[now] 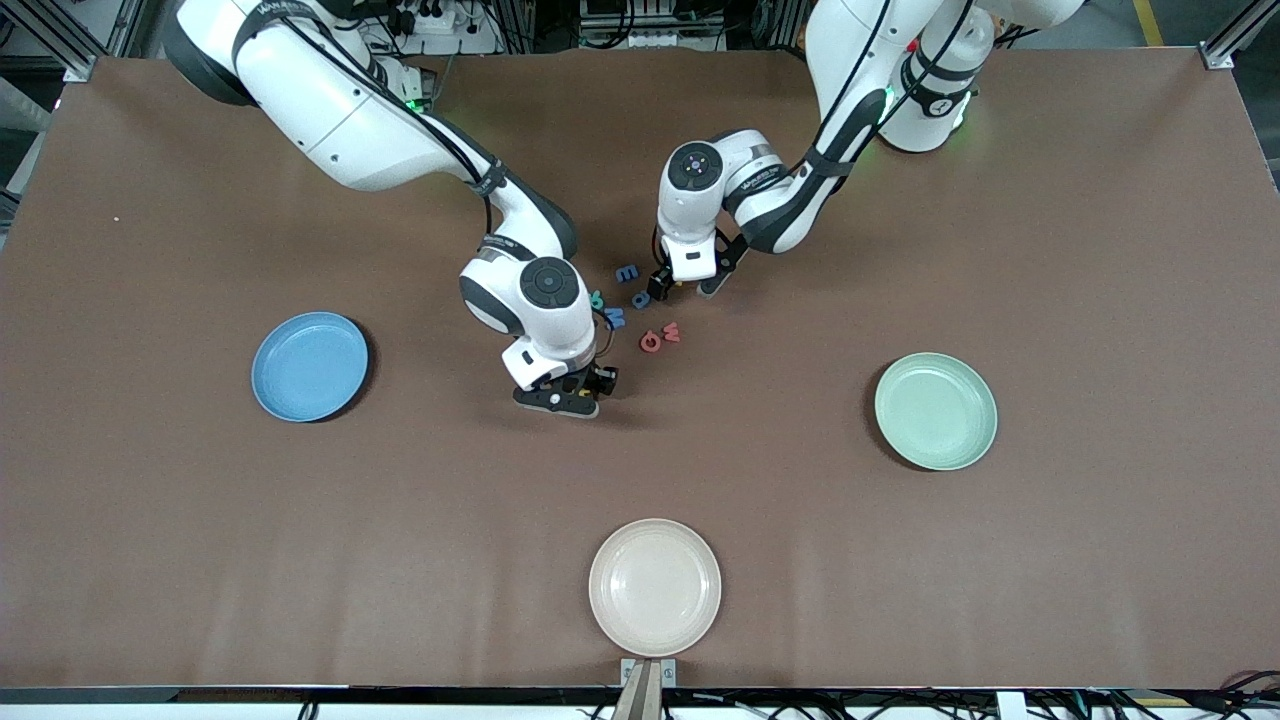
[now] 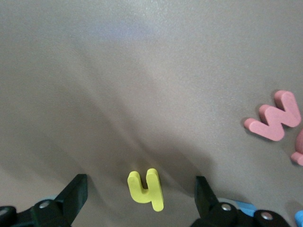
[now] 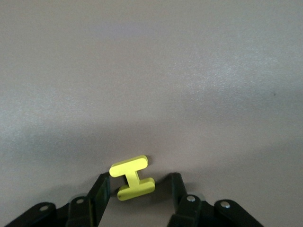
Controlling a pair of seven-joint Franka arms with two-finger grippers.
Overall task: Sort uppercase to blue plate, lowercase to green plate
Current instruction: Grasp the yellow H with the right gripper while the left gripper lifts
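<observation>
Your brown counter (image 1: 200, 520) carries three plates: the blue plate (image 1: 309, 366) toward the right arm's end, the green plate (image 1: 936, 410) toward the left arm's end, and a cream plate (image 1: 655, 586) nearest the front camera.

Between the arms lies a cluster of foam letters. You can see a blue m (image 1: 627, 272), a blue a (image 1: 640, 299), a blue M (image 1: 614, 317) beside a teal R (image 1: 597, 299), a red ring-shaped Q (image 1: 651, 342) and a red w (image 1: 671, 331). None of them is on a plate.

Your right claw (image 3: 137, 191) is low over the counter, at the side of the cluster nearer the front camera. Its fingers (image 3: 100, 191) flank the yellow H (image 3: 132, 178), one touching it and the other just beside it, so they are not clamped.

Your left claw (image 2: 142, 194) is low over the cluster's farther edge. Its fingers (image 2: 75, 191) stand wide apart, with the yellow u (image 2: 146, 189) flat between them, touched by neither.
</observation>
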